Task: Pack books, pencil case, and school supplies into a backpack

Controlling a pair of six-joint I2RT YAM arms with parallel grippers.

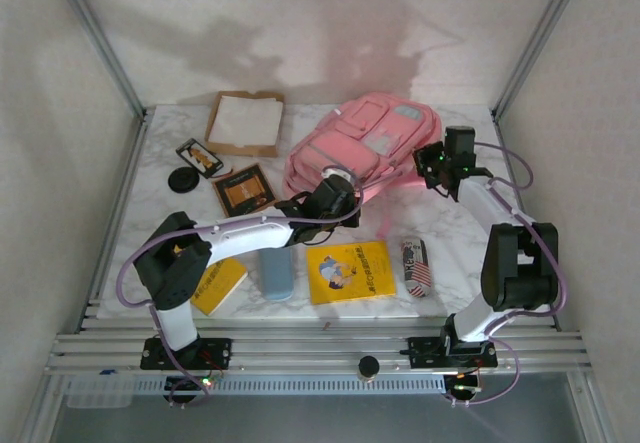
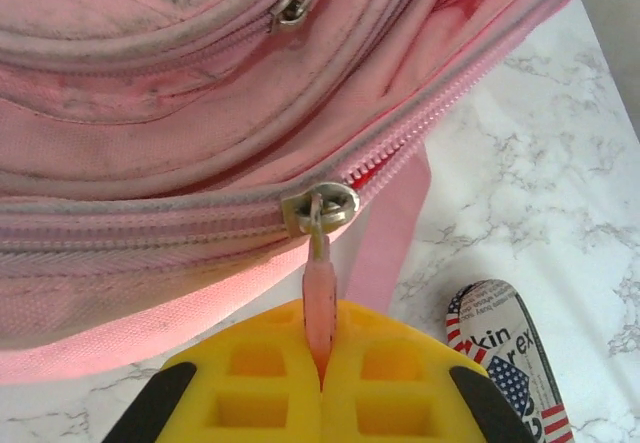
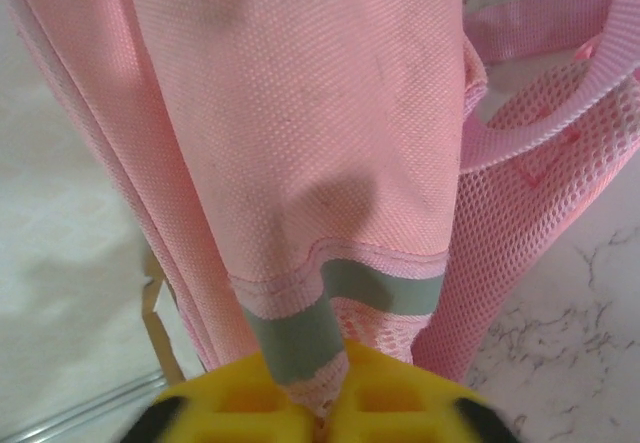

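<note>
white arms (image 1: 240, 231), black joints (image 1: 172, 268), yellow pincers (image 2: 322, 363)

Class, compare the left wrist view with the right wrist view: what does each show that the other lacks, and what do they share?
Left wrist view: the left tool shut on a pink zipper pull below its metal slider, plus a flag-patterned pouch. Right wrist view: the right tool pinching a grey band of fabric, beside mesh straps. Shared: the pink backpack, the marble table, yellow fingers.
</note>
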